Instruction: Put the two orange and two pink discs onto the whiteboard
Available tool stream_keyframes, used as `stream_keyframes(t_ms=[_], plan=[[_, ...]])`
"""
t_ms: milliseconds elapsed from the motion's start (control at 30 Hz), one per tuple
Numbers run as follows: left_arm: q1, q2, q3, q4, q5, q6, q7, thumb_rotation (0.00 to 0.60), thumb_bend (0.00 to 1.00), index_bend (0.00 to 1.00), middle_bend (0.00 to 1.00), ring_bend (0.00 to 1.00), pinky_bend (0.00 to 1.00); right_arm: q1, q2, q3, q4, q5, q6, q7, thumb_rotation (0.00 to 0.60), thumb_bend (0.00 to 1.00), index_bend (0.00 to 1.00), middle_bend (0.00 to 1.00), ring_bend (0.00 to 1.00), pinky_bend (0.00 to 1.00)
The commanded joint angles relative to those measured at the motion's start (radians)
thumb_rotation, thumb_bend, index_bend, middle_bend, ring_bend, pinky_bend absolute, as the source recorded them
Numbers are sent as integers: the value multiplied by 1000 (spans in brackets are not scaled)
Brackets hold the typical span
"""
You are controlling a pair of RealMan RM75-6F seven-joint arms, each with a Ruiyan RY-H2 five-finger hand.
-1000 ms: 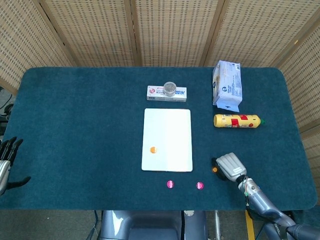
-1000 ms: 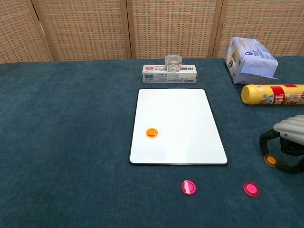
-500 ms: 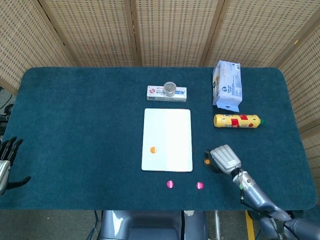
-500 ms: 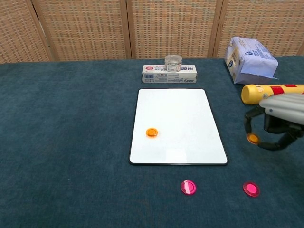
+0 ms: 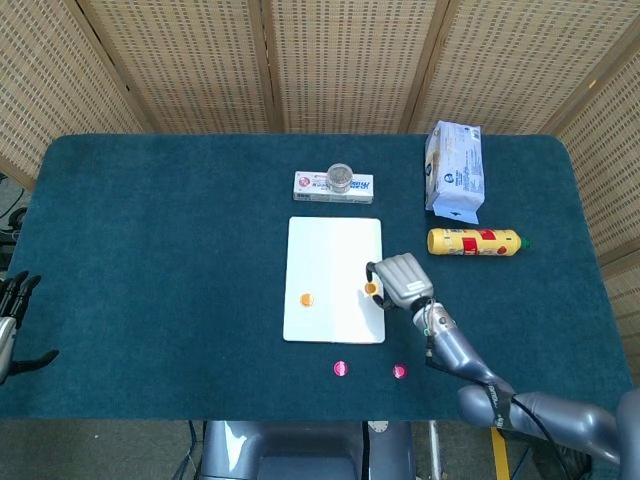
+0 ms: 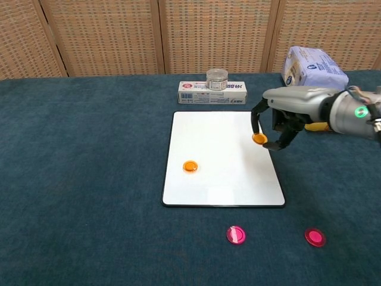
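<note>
Orange and small, a disc (image 6: 259,138) sits pinched between the thumb and a finger of the right robot hand (image 6: 280,122), right of centre in the chest view, held above the right edge of the whiteboard (image 6: 223,185). The other fingers curl loosely over it. A green light shows on the wrist behind.

The whiteboard is a plain white rectangle with a thin dark rim, lying flat at the middle of the worktop (image 6: 89,179), which is covered in dark teal cloth. A second orange disc (image 6: 190,166) lies flat on the board's left part, well apart from the held one. Two pink discs lie on the cloth below the board: one (image 6: 236,235) just beneath its lower edge, the other (image 6: 315,236) further right.

Above the board lies a white box (image 6: 212,93) with red and blue print too small to read, a small clear jar (image 6: 217,76) standing on it. At the upper right is a pale blue-and-white packet (image 6: 312,67), and below it a yellow bottle (image 5: 474,242) with a red label lies on its side; its writing cannot be read.

The left robot hand (image 5: 12,320) shows at the far left edge of the head view, fingers apart, holding nothing.
</note>
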State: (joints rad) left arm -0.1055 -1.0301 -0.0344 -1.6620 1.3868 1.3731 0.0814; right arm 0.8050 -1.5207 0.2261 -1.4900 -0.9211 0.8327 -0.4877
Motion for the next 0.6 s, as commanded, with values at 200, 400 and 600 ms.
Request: stream_keyframes(t_ms=[200,400,600], plan=[[-7,9,-2,3,-7,-16,-20,600,0,0,0,0,0,77,-59,6,-10,140,86,-161,600,260,203,985,914,1000],[-3,12,5,1,11,-7,-26,600,0,0,0,0,0,29,26,-48,-120,69,139,-140,600,260,212,985,914,1000],[2,11,10,0,26,6,-26,600,0,0,0,0,0,-50,114,-142,-208,-51,169,-79,600,304,327,985,913,1000]])
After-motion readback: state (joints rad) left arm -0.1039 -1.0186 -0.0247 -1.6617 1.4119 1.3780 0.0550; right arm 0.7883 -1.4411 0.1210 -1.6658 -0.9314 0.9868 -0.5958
